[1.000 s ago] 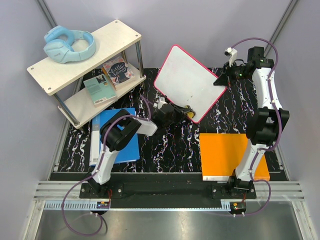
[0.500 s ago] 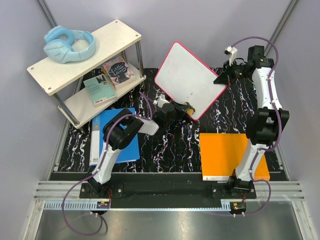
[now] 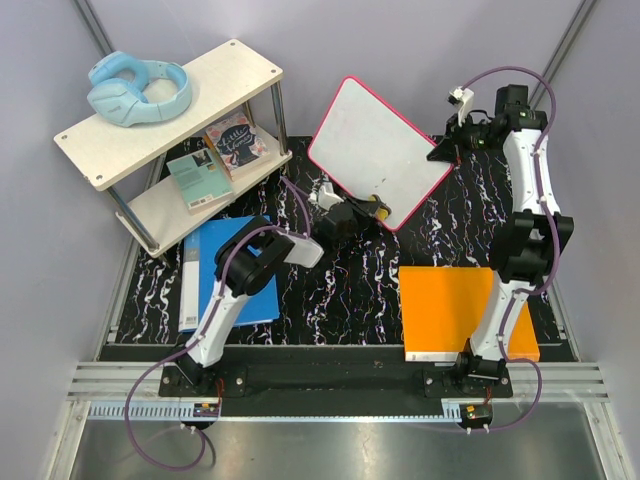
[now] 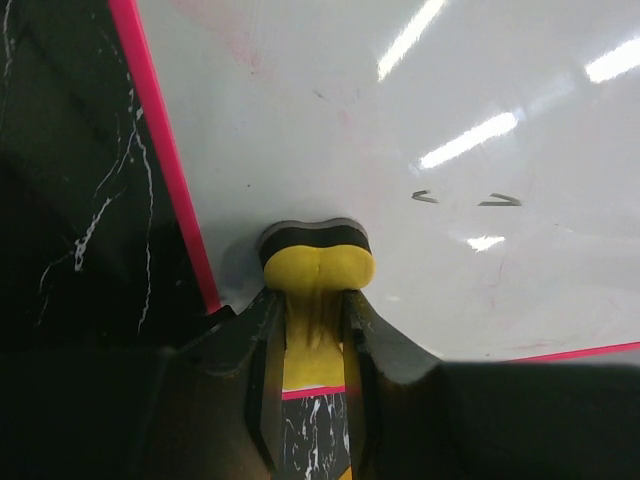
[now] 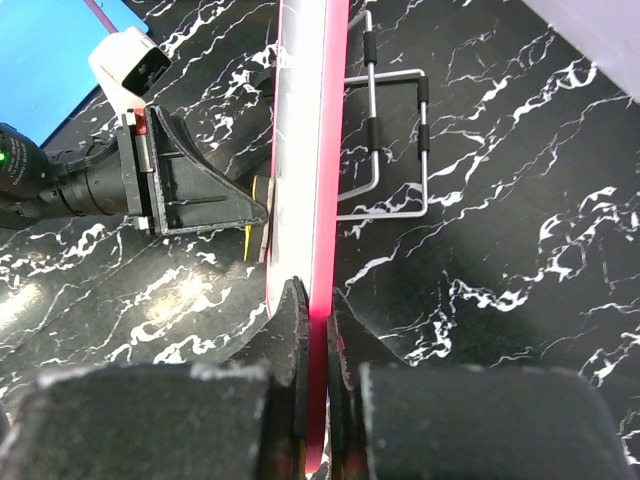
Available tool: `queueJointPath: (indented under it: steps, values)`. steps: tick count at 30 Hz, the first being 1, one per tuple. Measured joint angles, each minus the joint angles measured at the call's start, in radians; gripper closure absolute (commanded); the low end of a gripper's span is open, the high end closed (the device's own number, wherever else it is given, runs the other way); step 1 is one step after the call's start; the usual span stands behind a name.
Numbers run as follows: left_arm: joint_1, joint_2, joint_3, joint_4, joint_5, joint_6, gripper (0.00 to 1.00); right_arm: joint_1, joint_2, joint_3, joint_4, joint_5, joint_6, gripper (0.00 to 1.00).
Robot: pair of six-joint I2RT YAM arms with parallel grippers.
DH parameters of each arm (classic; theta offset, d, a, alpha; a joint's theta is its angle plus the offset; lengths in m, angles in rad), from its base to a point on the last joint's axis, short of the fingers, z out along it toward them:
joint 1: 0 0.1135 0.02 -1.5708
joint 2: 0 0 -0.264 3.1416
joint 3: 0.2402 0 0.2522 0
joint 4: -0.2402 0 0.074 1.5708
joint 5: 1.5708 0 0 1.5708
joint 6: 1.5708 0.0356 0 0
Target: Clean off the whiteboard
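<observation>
The whiteboard [image 3: 375,150], white with a red-pink frame, is held tilted up off the table at the back middle. My right gripper [image 3: 447,152] is shut on its right corner; in the right wrist view the jaws pinch the red edge [image 5: 322,200]. My left gripper [image 3: 368,212] is shut on a yellow and black eraser [image 4: 317,262], pressed against the board's lower part near its left frame. Two small black marks [image 4: 465,198] remain on the white surface [image 4: 400,120].
An orange board [image 3: 455,310] lies front right. A blue folder [image 3: 235,270] lies front left. A two-tier shelf [image 3: 170,110] with blue headphones [image 3: 138,88] and books stands back left. A wire stand [image 5: 395,130] lies behind the whiteboard.
The whiteboard has risen and shifted slightly toward the back. My left gripper has moved toward the back with the eraser along the board's lower edge.
</observation>
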State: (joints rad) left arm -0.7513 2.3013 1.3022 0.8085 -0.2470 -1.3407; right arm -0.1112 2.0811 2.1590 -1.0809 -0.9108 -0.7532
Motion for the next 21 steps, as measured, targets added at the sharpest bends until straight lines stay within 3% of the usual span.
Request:
queueJointPath:
  steps: [11, 21]
  values:
    - [0.033, 0.043, 0.05, 0.136, -0.05, 0.08, 1.0, 0.002, 0.008, 0.014, 0.002, -0.015, -0.037, 1.0]
    - [0.136, 0.045, 0.094, 0.322, -0.145, 0.149, 1.0, 0.013, 0.008, 0.023, -0.016, -0.024, -0.066, 1.0]
